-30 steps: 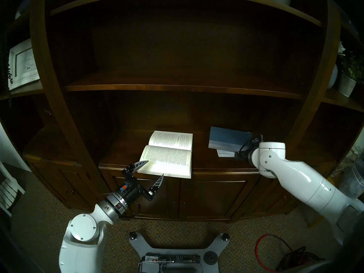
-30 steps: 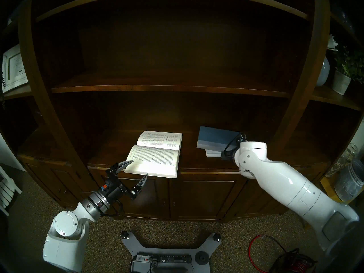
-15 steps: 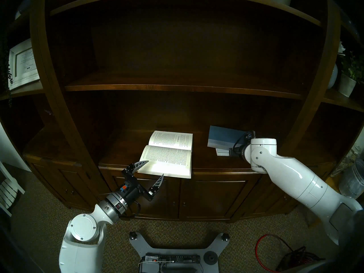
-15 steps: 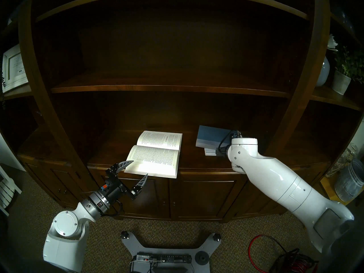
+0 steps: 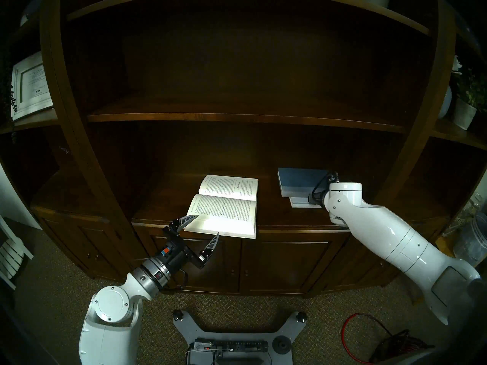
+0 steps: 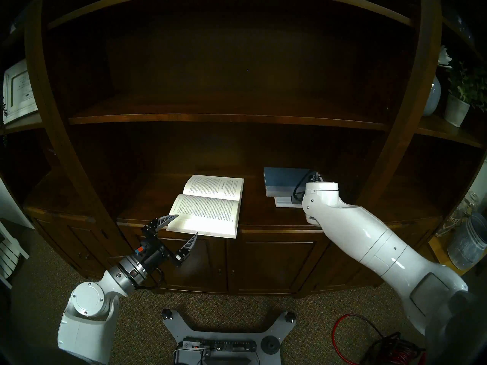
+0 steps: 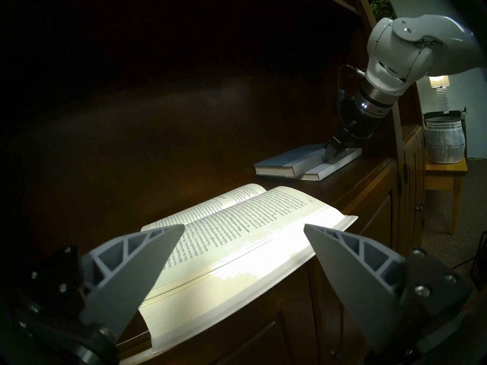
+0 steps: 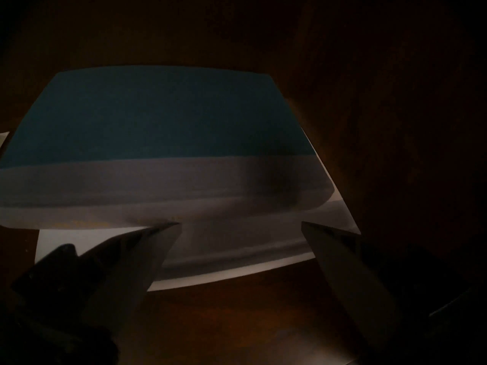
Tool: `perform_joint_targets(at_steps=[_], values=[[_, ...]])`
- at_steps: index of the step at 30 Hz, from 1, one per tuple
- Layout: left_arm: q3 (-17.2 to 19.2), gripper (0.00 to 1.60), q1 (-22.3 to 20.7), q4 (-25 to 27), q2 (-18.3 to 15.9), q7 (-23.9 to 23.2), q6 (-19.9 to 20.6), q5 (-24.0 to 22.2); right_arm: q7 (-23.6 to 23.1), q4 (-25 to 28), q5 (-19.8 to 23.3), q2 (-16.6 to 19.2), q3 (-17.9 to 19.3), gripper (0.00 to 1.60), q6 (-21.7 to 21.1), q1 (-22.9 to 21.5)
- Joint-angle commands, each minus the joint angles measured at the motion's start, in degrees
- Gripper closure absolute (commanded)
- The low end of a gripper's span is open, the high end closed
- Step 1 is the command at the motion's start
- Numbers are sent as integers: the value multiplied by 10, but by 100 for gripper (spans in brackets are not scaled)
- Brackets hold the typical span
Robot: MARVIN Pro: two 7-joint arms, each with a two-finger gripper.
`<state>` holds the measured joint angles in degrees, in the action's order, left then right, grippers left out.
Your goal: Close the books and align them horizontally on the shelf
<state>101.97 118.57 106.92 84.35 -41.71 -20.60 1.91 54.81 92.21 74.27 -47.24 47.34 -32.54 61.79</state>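
Your left gripper (image 5: 198, 223) has its jaws wide and empty at the open paperback's (image 5: 224, 205) near-left corner on the shelf (image 5: 163, 198) — spine running left-right, right gripper (image 7: 332, 152), also spread, over the blue hardcover (image 5: 297, 178) right of the paperback.

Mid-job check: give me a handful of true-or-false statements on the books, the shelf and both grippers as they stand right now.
1. The paperback lies open on the shelf. True.
2. The blue hardcover stands upright. False: it lies flat, partly on the white book.
3. The left gripper is clamped on the paperback. False: its jaws are spread wide at the book's near-left corner, gripping nothing.
4. The right gripper is open at the two stacked books. True.
5. All three books are closed. False: the paperback is open.
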Motion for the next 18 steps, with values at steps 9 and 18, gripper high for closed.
perform_joint_targets(at_steps=[9, 18], values=[[-1, 0, -10, 16, -1, -1, -5, -2, -33, -2, -21, 15, 9, 0, 5, -31], [-1, 0, -10, 14, 0, 0, -5, -2, -12, 80, -25, 26, 9, 0, 5, -27]])
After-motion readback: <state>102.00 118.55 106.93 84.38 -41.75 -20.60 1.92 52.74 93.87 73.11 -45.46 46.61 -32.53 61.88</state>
